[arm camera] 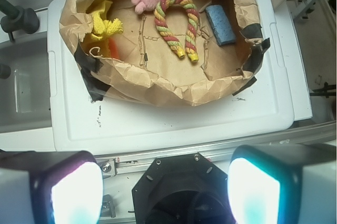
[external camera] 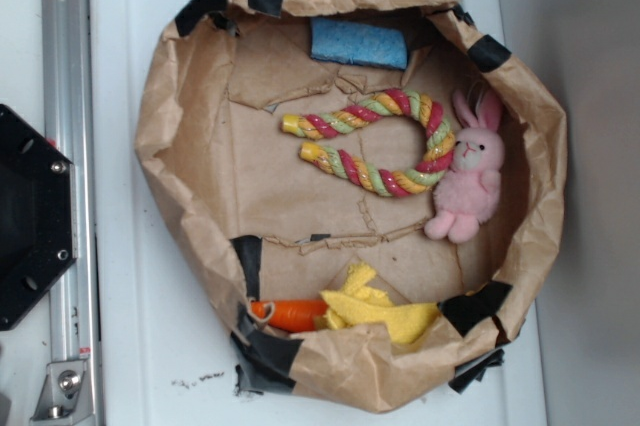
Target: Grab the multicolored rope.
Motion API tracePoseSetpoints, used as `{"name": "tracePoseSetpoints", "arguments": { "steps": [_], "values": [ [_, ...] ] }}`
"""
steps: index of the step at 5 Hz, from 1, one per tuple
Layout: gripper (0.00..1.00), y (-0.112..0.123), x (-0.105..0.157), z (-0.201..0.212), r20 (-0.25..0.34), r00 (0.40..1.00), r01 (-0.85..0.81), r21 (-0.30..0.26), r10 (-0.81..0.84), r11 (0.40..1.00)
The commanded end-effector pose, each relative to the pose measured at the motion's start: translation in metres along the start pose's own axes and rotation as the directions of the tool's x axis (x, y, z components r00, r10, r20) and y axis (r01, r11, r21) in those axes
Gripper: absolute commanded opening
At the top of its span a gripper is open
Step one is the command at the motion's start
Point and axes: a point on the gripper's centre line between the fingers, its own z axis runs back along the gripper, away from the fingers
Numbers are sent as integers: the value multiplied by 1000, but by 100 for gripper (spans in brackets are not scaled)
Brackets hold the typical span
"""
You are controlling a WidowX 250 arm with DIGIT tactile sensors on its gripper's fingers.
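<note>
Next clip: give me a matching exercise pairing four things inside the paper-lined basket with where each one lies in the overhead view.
Things:
1. rope
2. bunny
3. blue sponge
4. yellow cloth

Places:
A. bottom edge, beside the carrot
B. top edge
C. centre, bent in a U
D. right side, touching the rope's bend

Pairs: 1-C, 2-D, 3-B, 4-A

Rope (external camera: 385,141) in bag (external camera: 180,156), beside bunny (external camera: 470,181)
</note>
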Motion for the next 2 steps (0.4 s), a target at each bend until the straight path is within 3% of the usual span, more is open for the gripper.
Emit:
{"name": "tracePoseSetpoints", "arguments": {
  "steps": [1, 2],
  "values": [
    [100, 0, 0, 0, 0, 1000, 0, 0, 0, 1000],
    [100, 8, 47, -28, 67, 997, 42, 86, -48, 995]
  ]
}}
